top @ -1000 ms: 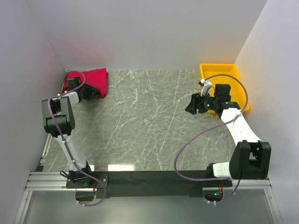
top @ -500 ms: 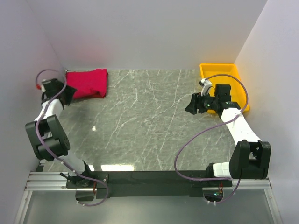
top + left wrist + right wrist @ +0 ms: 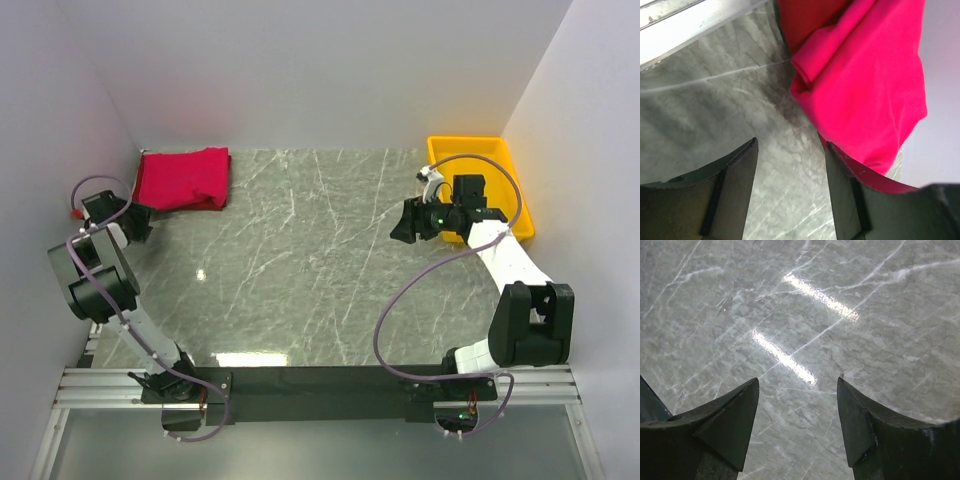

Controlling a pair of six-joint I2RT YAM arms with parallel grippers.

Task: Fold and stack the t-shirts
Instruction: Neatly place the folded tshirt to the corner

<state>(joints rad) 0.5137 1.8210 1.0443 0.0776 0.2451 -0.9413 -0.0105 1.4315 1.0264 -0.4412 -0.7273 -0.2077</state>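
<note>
The t-shirts lie folded as a red pile in the table's far-left corner. In the left wrist view a bright crimson shirt lies on top of a darker red one. My left gripper hovers just off the pile's near-left edge. It is open, with only marble between its fingers, and red cloth shows behind the right finger. My right gripper hangs open over bare marble on the right side, far from the shirts. Nothing is between its fingers.
A yellow tray stands in the far-right corner, just behind the right arm. White walls close in the left, back and right sides. The grey marble table stretches between the two arms.
My left gripper has let go of the shirt pile, opened, and drawn back to the left and towards me. The pile now lies flat. The right gripper has shifted slightly left.
</note>
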